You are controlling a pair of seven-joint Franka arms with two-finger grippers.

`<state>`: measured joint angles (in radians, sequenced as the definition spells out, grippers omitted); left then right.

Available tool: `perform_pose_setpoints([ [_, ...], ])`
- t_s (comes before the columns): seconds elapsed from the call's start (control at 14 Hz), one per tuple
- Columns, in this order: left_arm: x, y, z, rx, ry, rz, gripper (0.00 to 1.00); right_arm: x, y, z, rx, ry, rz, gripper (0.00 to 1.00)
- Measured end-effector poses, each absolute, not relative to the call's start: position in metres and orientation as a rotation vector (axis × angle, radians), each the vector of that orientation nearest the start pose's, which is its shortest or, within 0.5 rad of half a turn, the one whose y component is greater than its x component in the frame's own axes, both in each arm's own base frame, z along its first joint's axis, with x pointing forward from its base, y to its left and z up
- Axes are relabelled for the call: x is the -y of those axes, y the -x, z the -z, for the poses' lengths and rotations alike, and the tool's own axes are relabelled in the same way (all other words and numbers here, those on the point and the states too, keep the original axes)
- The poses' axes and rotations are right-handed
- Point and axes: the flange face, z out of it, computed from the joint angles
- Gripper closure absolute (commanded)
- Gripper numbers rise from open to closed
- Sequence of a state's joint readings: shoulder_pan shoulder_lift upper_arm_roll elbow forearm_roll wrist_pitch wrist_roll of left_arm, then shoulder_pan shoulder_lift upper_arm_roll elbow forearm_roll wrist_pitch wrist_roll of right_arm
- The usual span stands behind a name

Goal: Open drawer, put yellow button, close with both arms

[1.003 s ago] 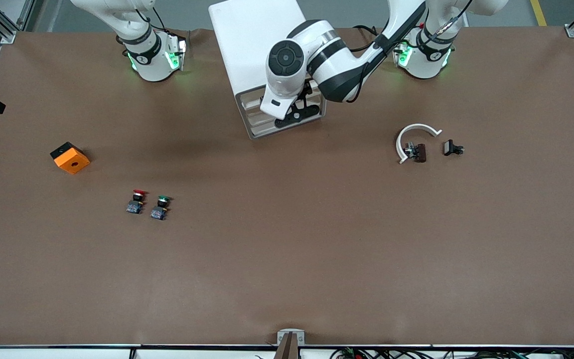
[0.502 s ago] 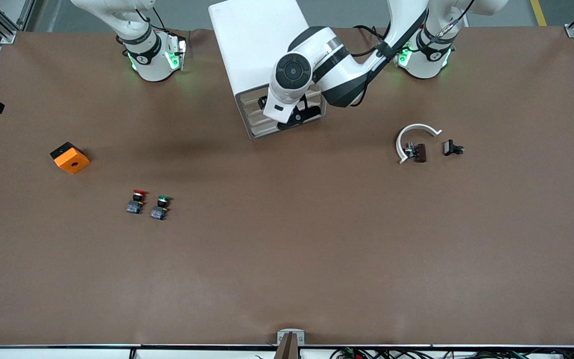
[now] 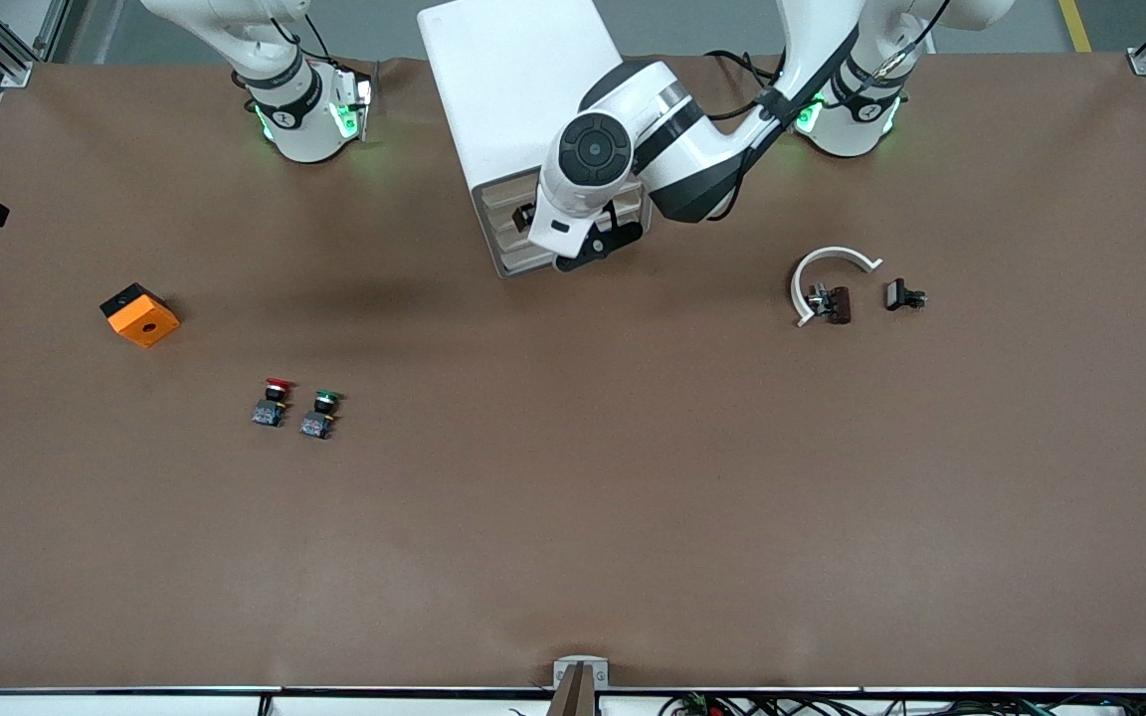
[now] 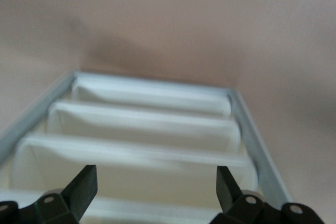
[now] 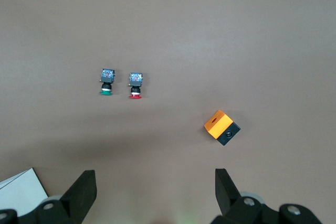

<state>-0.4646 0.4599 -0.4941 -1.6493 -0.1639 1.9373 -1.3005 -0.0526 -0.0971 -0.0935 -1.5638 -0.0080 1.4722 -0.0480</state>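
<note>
The white cabinet (image 3: 518, 89) stands between the two arm bases, its stacked cream drawer fronts (image 3: 505, 237) facing the front camera. My left gripper (image 3: 543, 221) hangs open just in front of them. In the left wrist view its fingers (image 4: 86, 184) straddle the drawer (image 4: 157, 207), the uppermost one, without touching it, and the left gripper (image 4: 156, 176) holds nothing. The right gripper (image 5: 155, 178) is open and empty, high over the table toward the right arm's end, where that arm waits. The yellow button is out of view.
A red-capped button (image 3: 273, 400) and a green-capped button (image 3: 320, 412) stand side by side on the brown table. An orange block (image 3: 140, 315) lies toward the right arm's end. A white curved piece (image 3: 827, 273) and small dark parts (image 3: 903, 294) lie toward the left arm's end.
The left arm's wrist has slid a little toward the left arm's end of the table along the cabinet front. Nothing else has moved.
</note>
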Motion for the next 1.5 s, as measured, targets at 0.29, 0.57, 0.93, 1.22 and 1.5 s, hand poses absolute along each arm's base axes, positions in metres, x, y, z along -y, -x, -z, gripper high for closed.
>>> perform_pose_setpoints([
  [0.29,0.482,-0.446,-0.386,0.687,3.048,-0.507,0.00,0.075,-0.508,-0.671,-0.141,3.138,0.009,0.00],
  [0.57,0.431,-0.485,-0.418,0.582,3.053,-0.467,0.00,0.076,-0.508,-0.671,-0.085,3.140,0.009,0.00],
  [0.93,0.359,-0.509,-0.468,0.427,3.063,-0.452,0.00,0.081,-0.507,-0.671,-0.061,3.140,0.008,0.00],
  [1.22,0.294,-0.521,-0.511,0.265,3.073,-0.419,0.00,0.081,-0.507,-0.670,-0.062,3.138,0.000,0.00],
  [1.5,0.196,-0.526,-0.561,0.099,3.087,-0.378,0.00,0.081,-0.506,-0.669,-0.061,3.133,-0.011,0.00],
])
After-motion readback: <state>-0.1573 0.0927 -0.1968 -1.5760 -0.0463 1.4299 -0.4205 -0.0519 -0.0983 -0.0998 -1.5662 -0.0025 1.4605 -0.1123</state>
